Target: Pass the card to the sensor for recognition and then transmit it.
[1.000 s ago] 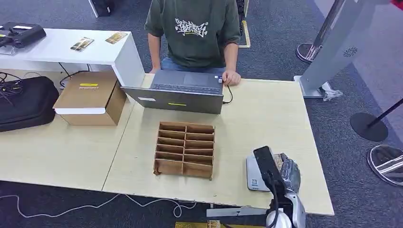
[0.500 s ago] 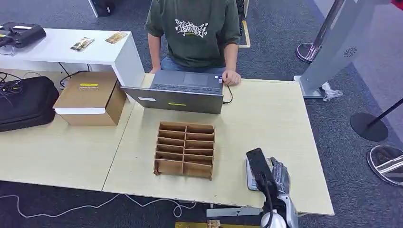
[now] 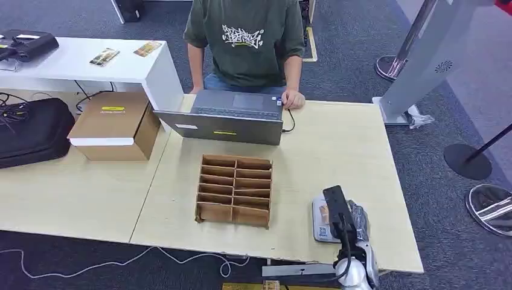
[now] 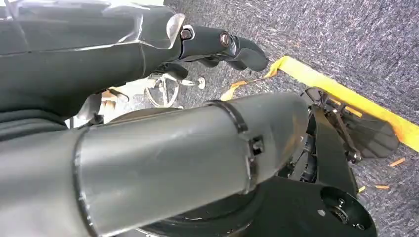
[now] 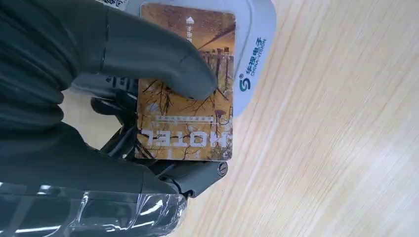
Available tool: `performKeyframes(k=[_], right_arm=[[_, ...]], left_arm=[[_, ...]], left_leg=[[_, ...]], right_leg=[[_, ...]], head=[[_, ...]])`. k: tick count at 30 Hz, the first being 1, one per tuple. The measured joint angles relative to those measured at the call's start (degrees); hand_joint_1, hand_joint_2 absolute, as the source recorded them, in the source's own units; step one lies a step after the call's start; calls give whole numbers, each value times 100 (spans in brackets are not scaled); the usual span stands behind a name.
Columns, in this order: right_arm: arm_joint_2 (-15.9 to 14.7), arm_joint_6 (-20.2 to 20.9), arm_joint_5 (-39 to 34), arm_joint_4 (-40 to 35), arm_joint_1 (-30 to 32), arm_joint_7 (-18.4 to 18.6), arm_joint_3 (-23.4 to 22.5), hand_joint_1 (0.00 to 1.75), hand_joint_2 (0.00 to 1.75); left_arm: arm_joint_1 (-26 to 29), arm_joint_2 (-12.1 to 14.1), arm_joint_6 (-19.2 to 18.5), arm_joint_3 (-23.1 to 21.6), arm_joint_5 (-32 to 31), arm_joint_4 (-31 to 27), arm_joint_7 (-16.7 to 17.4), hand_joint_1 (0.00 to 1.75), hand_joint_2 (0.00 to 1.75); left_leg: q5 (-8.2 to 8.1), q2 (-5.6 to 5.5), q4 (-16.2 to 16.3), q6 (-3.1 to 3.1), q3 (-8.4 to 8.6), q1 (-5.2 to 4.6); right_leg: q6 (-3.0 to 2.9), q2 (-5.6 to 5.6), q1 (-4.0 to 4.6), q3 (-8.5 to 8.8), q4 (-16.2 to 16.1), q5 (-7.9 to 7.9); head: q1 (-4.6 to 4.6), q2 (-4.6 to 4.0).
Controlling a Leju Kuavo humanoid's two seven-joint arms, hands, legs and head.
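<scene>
Our right robot hand (image 5: 123, 98) has moved down, pinching the hotel card (image 5: 185, 84) over the card reader (image 5: 252, 54); recognition looks underway. Our left robot hand (image 4: 217, 42) hangs, curled.

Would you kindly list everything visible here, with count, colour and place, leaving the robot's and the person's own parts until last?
card: one, brown-gold, marked HOTEL, over the sensor
sensor: one, white, near right of the table
table: two joined tops, pale wood
divider tray: one, brown cardboard, table centre
laptop: one, grey, far edge
cardboard box: one, tan, left
black bag: one, far left
white desk: one, behind, bearing two cards
kiosk stand: one, grey, right
right hand: holds the card, thumb on top
left hand: dark, above the carpet
person: green shirt, at the laptop
</scene>
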Motion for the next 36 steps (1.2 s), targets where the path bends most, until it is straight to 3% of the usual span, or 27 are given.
performKeyframes(k=[12, 14, 17, 23, 26, 31, 34, 36], right_arm=[[-7, 13, -146, 260, -143, -192, -74, 175, 175], [-7, -87, -133, 253, -138, -264, -74, 175, 175], [0, -617, 49, 142, -75, -575, -54, 175, 175], [26, -2241, 1020, -683, 122, -1420, 199, 175, 175], [57, -2822, 1621, -1081, 214, -1480, 297, 175, 175], [170, -2857, 2665, -1600, 291, -1608, 341, 175, 175], [184, -2859, 3951, -1876, 305, -1477, 324, 175, 175], [92, -2859, 4387, -2011, 305, -1498, 263, 175, 175]], left_arm=[[0, 0, 44, 37, 4, 0, 7, 0, 0], [0, 0, 57, 37, 11, 0, 7, 0, 0], [0, -4, 72, 42, 13, 0, 0, 0, 0], [-2, -35, 142, 44, -41, 0, -183, 0, 0], [-4, -55, 177, 44, -66, 0, -223, 0, 0], [-14, -66, 179, 44, -100, 0, -234, 0, 0], [-15, -66, 179, 44, -151, 0, -273, 0, 0], [-16, -68, 175, 44, -186, 0, -295, 0, 0]], left_leg=[[-2, 15, 0, -2, 19, 1], [-1, 15, 0, -2, 19, 1], [-1, 11, 0, -1, 14, 0], [0, 11, 0, 0, 9, -1], [-1, 9, 0, 0, 6, 0], [-3, 10, 0, -2, 3, 0], [-2, 10, 0, -2, 5, 0], [-2, 10, 0, -2, 4, -1]], right_leg=[[-3, 13, 0, 14, 0, 6], [-3, 13, 0, 14, 0, 7], [-3, 9, 0, 13, 0, 8], [-2, 10, 0, 6, 1, 6], [-1, 8, 0, 5, 0, 5], [0, 10, 0, 2, 0, 3], [0, 10, 0, 0, 0, 3], [0, 9, -1, 2, 0, 4]], head=[[0, 0], [0, 0], [-2, 0], [-2, 0], [-2, 0], [-2, 0], [-2, 0], [-2, 0]])
